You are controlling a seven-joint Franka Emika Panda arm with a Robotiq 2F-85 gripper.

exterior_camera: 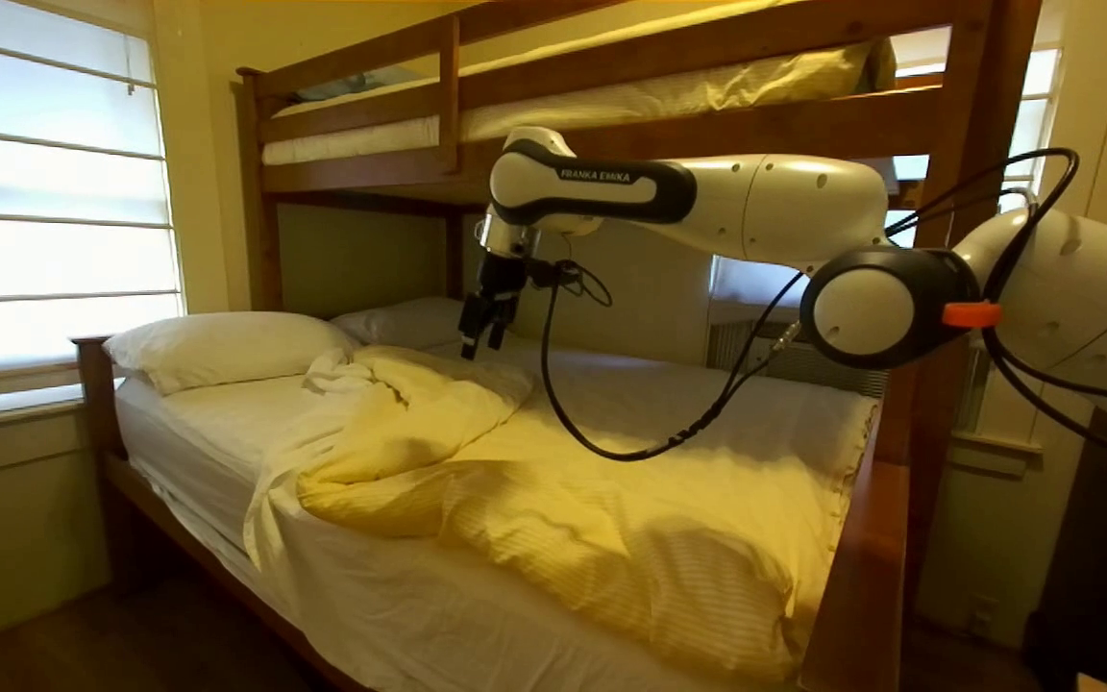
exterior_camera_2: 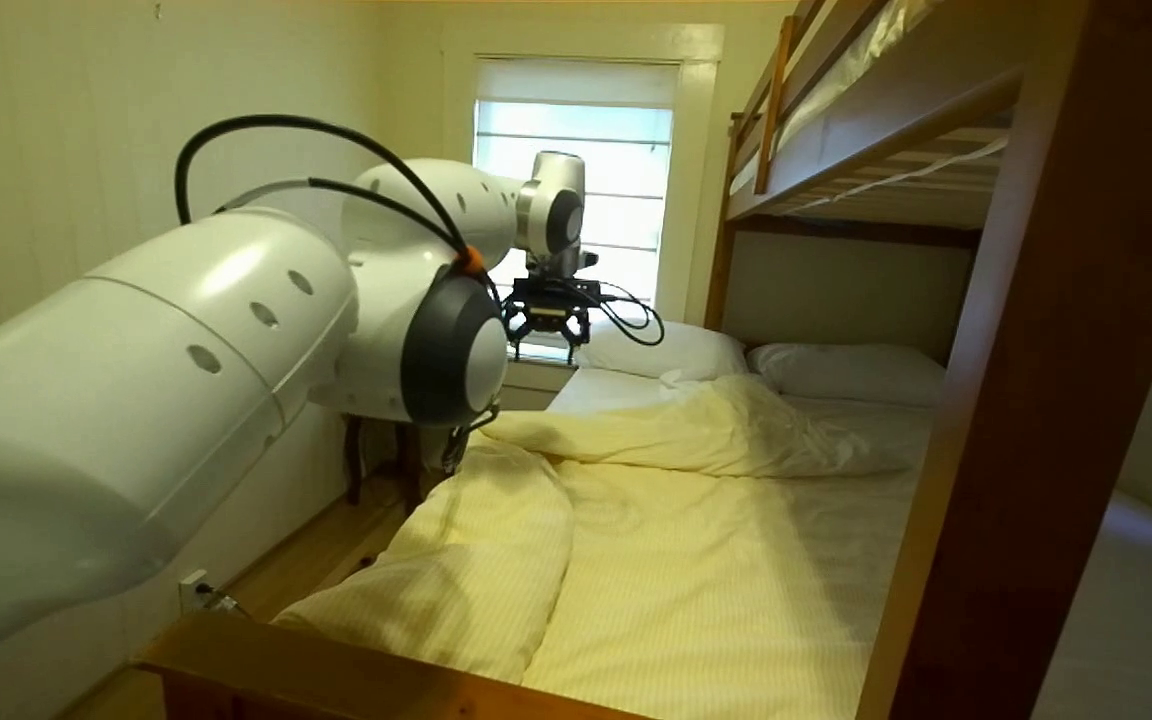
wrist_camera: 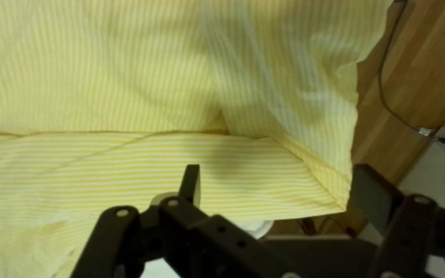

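Note:
My gripper (wrist_camera: 276,179) is open and empty, its two black fingers wide apart in the wrist view. It also shows in both exterior views (exterior_camera: 483,341) (exterior_camera_2: 544,352), pointing down and apart from the bedding. A yellow-and-white striped blanket (wrist_camera: 129,85) lies below it, with a folded corner between and beyond the fingers. In both exterior views the blanket (exterior_camera: 602,529) (exterior_camera_2: 706,570) is rumpled, with its far part bunched up toward the pillows. A white pillow (exterior_camera: 227,348) (exterior_camera_2: 661,348) and another pillow (exterior_camera: 409,322) (exterior_camera_2: 851,372) lie at the head. A white sheet (exterior_camera: 390,581) covers the mattress.
A wooden upper bunk (exterior_camera: 707,123) hangs over the bed beside the arm. A thick bed post (exterior_camera_2: 1026,360) and a footboard (exterior_camera: 861,577) frame the near end. A black cable (exterior_camera: 630,456) loops below the arm. A window (exterior_camera: 44,211) is beyond the head.

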